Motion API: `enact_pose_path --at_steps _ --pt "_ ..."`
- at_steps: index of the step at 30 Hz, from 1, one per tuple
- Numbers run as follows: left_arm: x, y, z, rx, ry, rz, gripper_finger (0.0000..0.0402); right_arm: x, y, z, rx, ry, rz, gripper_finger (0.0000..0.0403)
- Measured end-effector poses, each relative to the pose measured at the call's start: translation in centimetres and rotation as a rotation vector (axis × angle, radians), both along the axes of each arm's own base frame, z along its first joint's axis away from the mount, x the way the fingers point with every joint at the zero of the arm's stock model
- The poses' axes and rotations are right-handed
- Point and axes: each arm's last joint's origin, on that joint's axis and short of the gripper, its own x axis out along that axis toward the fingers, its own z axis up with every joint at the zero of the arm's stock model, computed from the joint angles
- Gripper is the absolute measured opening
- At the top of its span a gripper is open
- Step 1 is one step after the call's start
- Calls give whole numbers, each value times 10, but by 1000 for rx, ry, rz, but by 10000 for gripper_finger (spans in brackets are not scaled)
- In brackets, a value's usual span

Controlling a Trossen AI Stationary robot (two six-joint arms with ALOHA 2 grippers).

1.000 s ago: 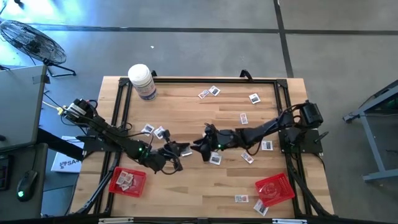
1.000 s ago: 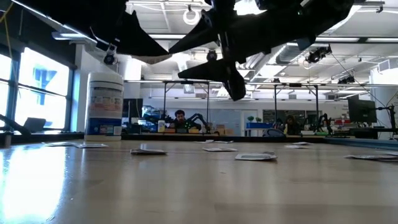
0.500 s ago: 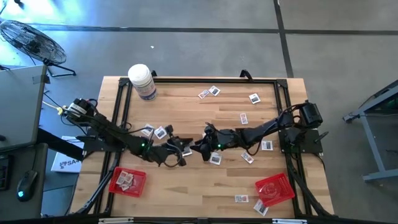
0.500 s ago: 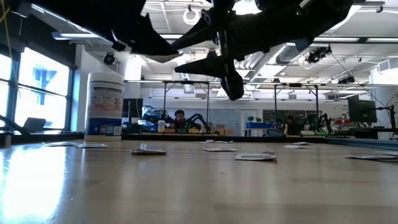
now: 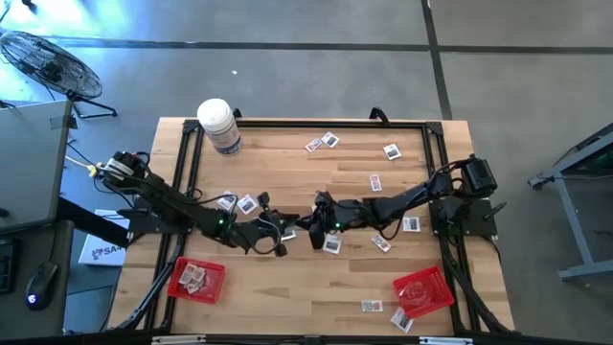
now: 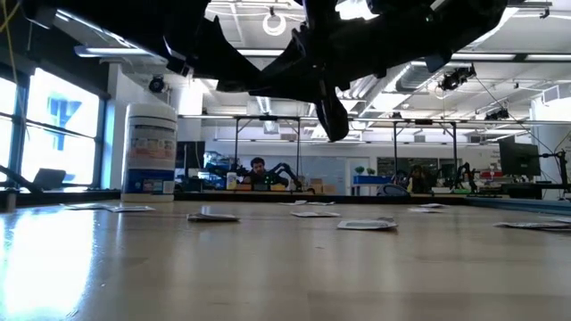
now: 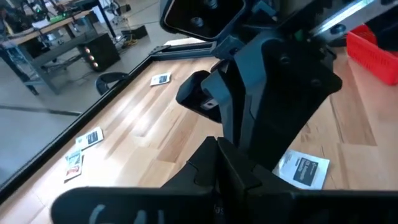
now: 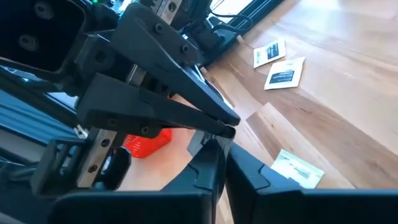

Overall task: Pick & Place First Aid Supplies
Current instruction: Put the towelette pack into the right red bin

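Two red trays (image 5: 195,279); one white bottle (image 5: 219,126); some sixteen packets (image 5: 391,151) visible.

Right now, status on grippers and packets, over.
Left gripper and right gripper nose to nose mid-table, off the surface. Packets scattered on table, a few in one red tray. Grip unclear.

From where I stand almost nothing can be read. The white box (image 5: 99,251) on the floor left of the table shows dark letters that look like "SA" (the rest is cut off by the frame). The print on the packets (image 7: 303,169) and the label on the white bottle (image 6: 150,152) are too small to make out.
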Motion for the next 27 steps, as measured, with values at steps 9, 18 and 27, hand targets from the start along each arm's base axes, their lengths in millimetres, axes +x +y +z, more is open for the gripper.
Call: enact_pose_path --at_steps 9,18,27 --pt "3 0 9 29 38 105 104 -1 0 -3 -100 37 69 8" --pt "-16 6 37 -113 99 34 183 -2 3 -5 -262 40 204 7" --pt "-33 -8 29 -229 256 -134 186 -19 10 8 -289 160 239 3"
